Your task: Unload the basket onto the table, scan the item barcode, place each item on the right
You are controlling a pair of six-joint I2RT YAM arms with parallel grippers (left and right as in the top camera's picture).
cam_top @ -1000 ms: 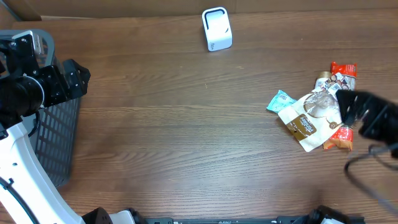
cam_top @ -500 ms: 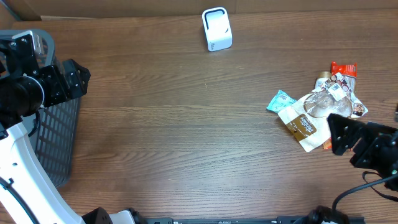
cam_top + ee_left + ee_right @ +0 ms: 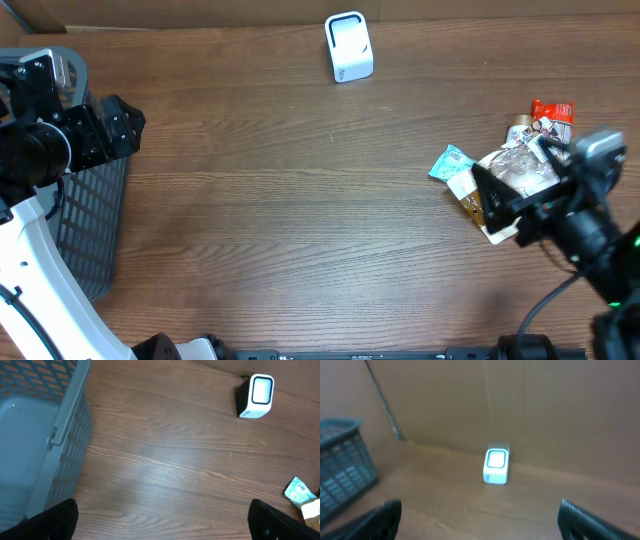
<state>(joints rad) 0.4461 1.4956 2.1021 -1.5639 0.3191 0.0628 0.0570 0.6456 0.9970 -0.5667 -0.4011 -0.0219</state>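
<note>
A white barcode scanner stands at the table's far edge; it also shows in the left wrist view as the scanner and, blurred, in the right wrist view as the scanner. The items are a pile of snack packets at the right: a teal packet, a red packet and a white-and-brown pouch. My right gripper hovers open over the pile's near side, covering part of it, holding nothing. At the far left, my left gripper is open and empty above the basket.
A grey mesh basket stands at the left edge, seen close as the basket in the left wrist view. Brown cardboard walls rise behind the scanner. Bare wooden tabletop lies between basket and pile.
My right arm has swung from the lower right edge up and left over the snack pile, now pointing toward the scanner. The left arm has not moved.
</note>
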